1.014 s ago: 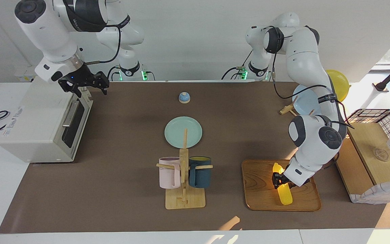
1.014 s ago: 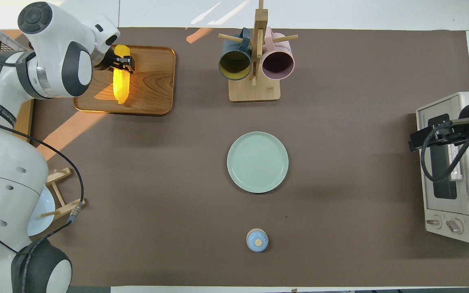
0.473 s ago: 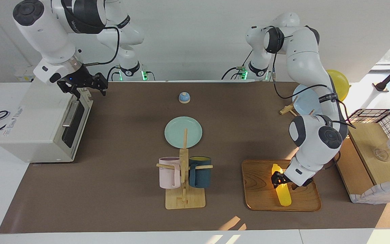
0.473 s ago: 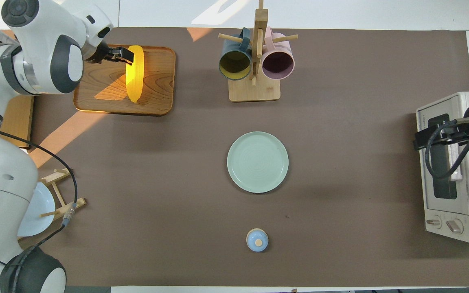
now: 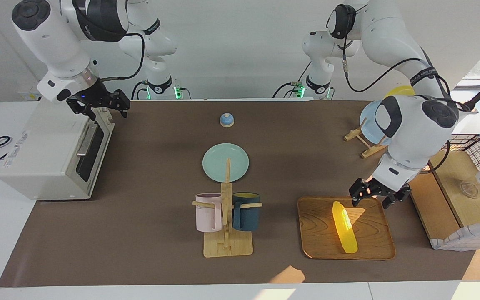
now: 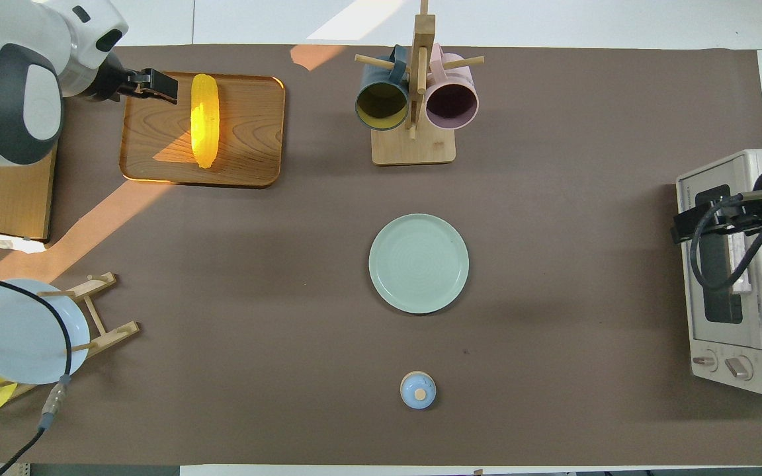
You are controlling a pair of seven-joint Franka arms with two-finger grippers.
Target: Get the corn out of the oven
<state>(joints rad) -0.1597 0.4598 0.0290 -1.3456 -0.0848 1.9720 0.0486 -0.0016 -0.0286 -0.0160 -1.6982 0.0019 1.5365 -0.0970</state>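
Note:
The yellow corn (image 5: 344, 227) lies flat on a wooden tray (image 5: 319, 233) toward the left arm's end of the table; in the overhead view the corn (image 6: 204, 121) lies crosswise on the tray (image 6: 249, 132). My left gripper (image 5: 374, 200) is open and empty, raised over the tray's edge nearest the wire-and-wood basket, apart from the corn; it also shows in the overhead view (image 6: 153, 84). The white oven (image 5: 48, 154) stands at the right arm's end with its door shut. My right gripper (image 5: 98, 106) hovers open over the oven's top front edge (image 6: 692, 225).
A mug rack (image 5: 226, 216) with a pink and a dark blue mug stands beside the tray. A pale green plate (image 5: 225, 162) and a small blue bell (image 5: 226, 119) lie mid-table. A plate stand (image 5: 369, 125) and a wire-and-wood basket (image 5: 465, 183) stand near the left arm.
My left gripper has let go of the corn, risen and moved slightly toward the basket; the corn now lies free on the tray. My right gripper has barely shifted over the oven.

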